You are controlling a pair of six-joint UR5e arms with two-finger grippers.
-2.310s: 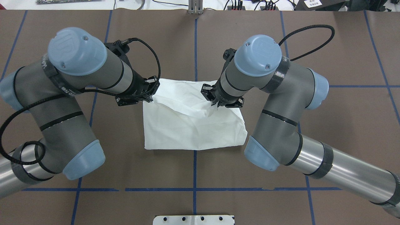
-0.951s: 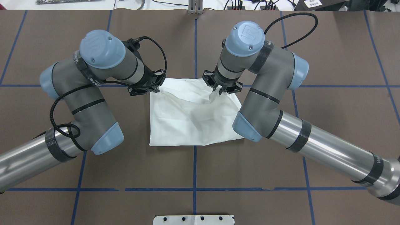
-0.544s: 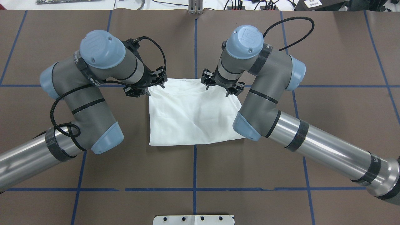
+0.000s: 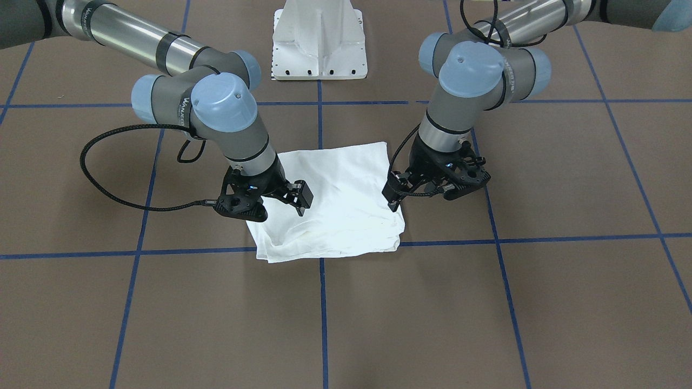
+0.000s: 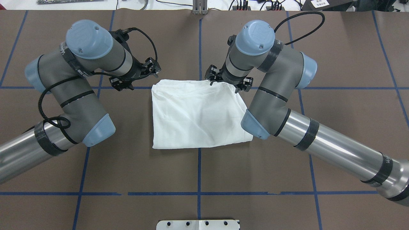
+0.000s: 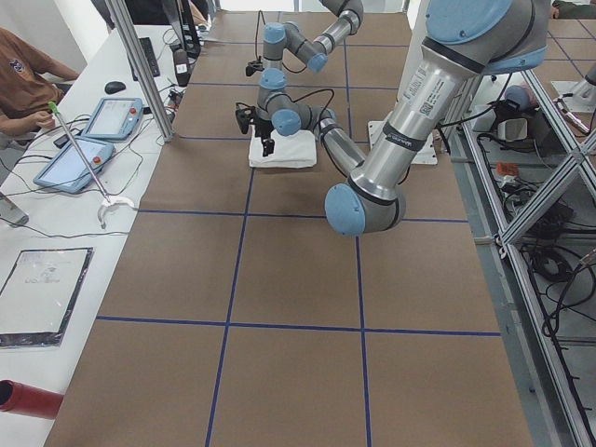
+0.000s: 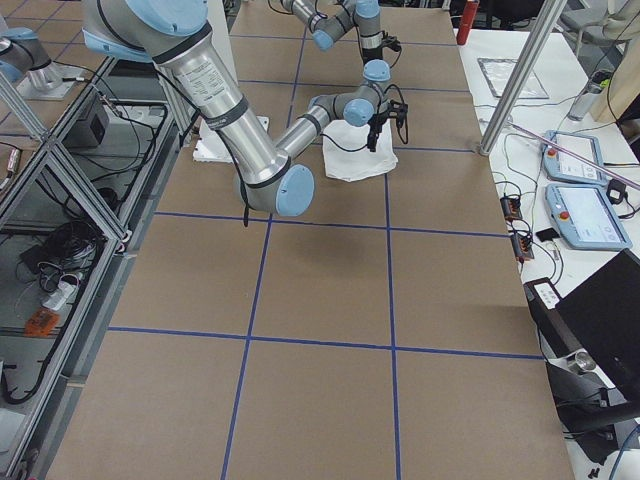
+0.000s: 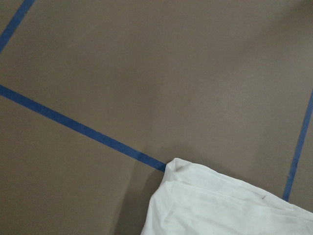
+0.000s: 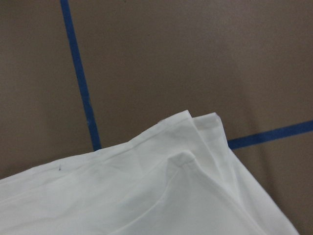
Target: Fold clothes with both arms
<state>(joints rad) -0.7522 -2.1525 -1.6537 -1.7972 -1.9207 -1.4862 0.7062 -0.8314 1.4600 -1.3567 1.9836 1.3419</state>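
The white shirt (image 5: 198,118) lies folded into a flat rectangle on the brown table, plain side up; no text or collar shows. It also shows in the front view (image 4: 335,200) and both wrist views (image 8: 210,205) (image 9: 146,196). My left gripper (image 5: 153,67) (image 4: 393,197) is open and empty, just off the shirt's far left corner. My right gripper (image 5: 224,84) (image 4: 278,208) is open and empty, hovering over the shirt's far edge near its right corner.
The white pedestal base (image 4: 319,43) (image 5: 198,224) stands at the table's near edge by the robot. Blue tape lines (image 5: 198,172) grid the brown table. A side bench with tablets (image 6: 93,130) and a seated person (image 6: 23,84) runs along the far side.
Both grippers carried the shirt's edge to the far side and let go. The shirt now lies flatter. My left gripper has drawn back to the left, off the cloth.
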